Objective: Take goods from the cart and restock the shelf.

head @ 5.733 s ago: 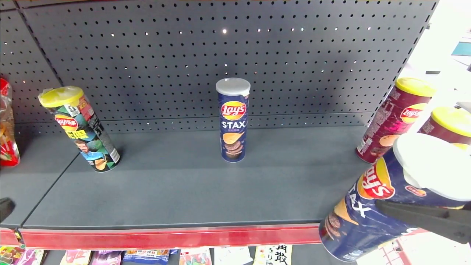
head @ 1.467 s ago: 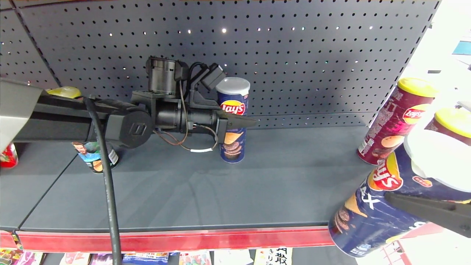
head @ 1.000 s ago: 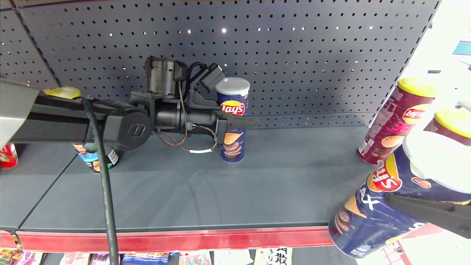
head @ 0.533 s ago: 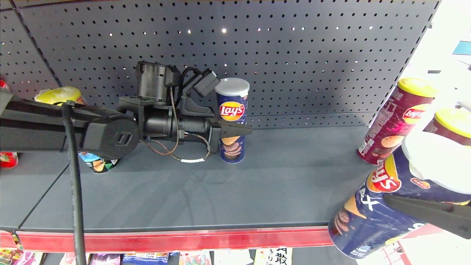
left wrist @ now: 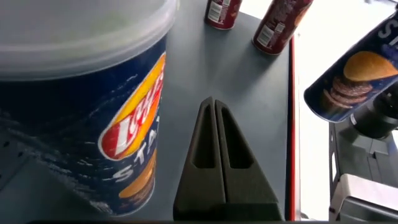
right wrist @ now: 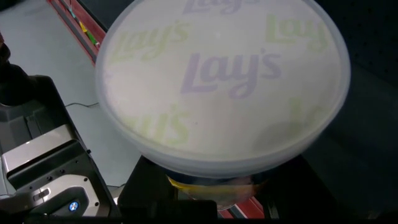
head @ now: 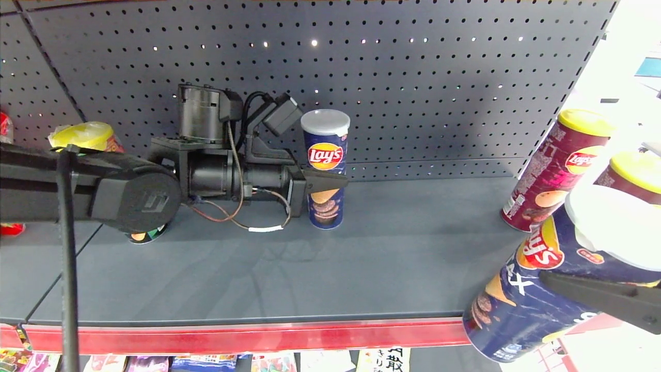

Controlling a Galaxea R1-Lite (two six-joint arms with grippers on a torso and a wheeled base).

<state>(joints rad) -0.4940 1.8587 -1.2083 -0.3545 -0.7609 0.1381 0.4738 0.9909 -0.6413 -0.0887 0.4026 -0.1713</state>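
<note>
While I hold the rig still, left fingers (left wrist: 204, 146): pressed together with nothing between them, lying level just beside the standing can. I cannot tell whether they touch it.
Left arm, change: over the last second and a half it has slid back toward my left along the shelf. A few seconds before that it was not over the shelf at all.
Standing can (head: 325, 168): blue with a white lid, upright near the back panel in the middle of the shelf (head: 361, 268). It is in the same spot as before, and nothing grips it.
Right fingers (head: 599, 302): clamped on the held can (head: 521, 289), a second blue one, tilted and out past the shelf's front edge at the right. It has barely moved.
Neighbours: red cans (head: 552, 170) at the right end, and a yellow-lidded can (head: 85, 135) behind the left arm.
Meaning: I judge the first can placed and the left arm clearing out. The bare stretch to the right of the standing can looks like the place for the held one.
Risk: the held can leans, so I must bring it upright before letting go and keep it off the red cans.
</note>
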